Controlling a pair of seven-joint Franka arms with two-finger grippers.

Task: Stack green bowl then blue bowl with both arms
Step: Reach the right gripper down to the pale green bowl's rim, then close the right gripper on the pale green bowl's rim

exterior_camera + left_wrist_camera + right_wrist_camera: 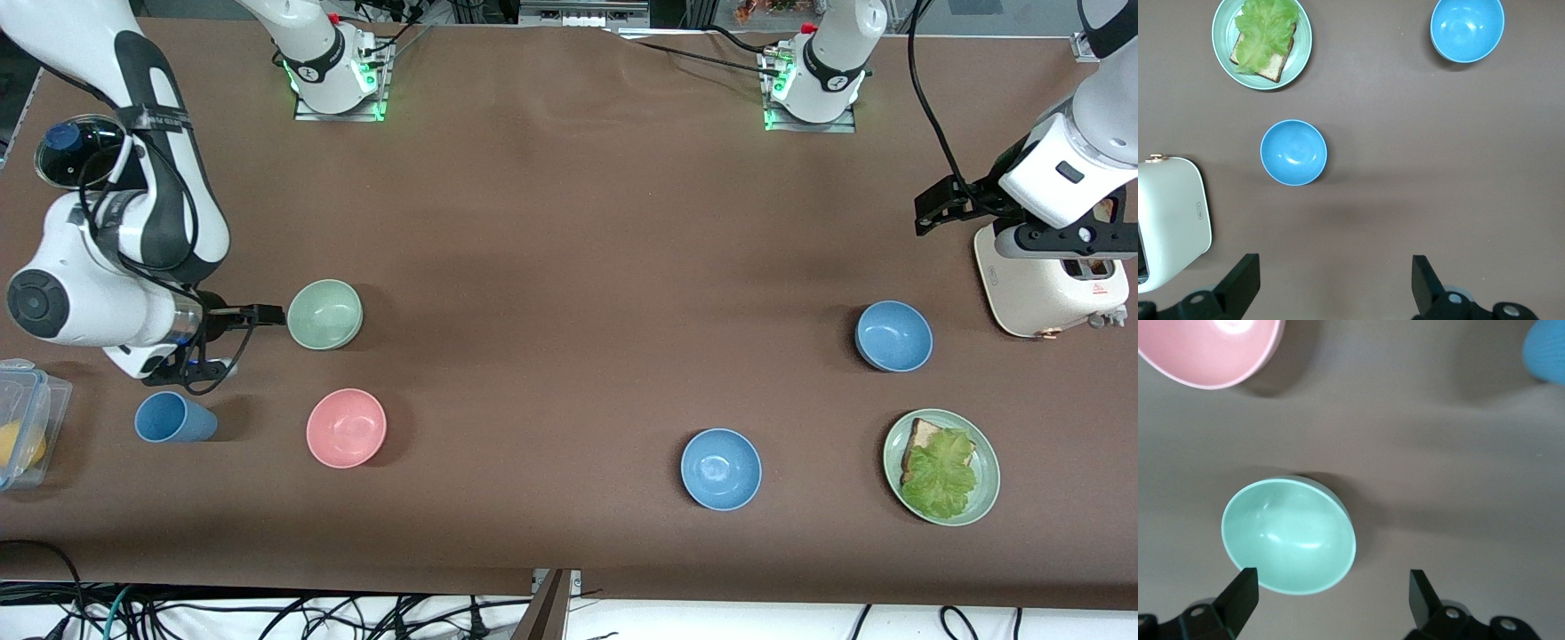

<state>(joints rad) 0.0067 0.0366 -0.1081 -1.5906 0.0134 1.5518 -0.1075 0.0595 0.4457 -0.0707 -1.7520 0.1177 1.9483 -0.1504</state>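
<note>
The pale green bowl (324,314) sits upright toward the right arm's end of the table. My right gripper (1331,600) hovers open beside it, one finger (1238,597) close to the rim of the green bowl (1288,535), nothing between the fingers. Two blue bowls stand toward the left arm's end: one (893,335) beside the toaster, the other (720,468) nearer the front camera. My left gripper (1335,287) hangs open and empty, high above the bare cloth by the toaster, apart from both blue bowls (1293,152) (1467,29).
A pink bowl (347,427) and a blue cup (175,418) stand nearer the camera than the green bowl. A green plate (892,462) with bread and lettuce, a cream toaster (1049,284) and a clear plastic box (27,427) stand at the table's ends.
</note>
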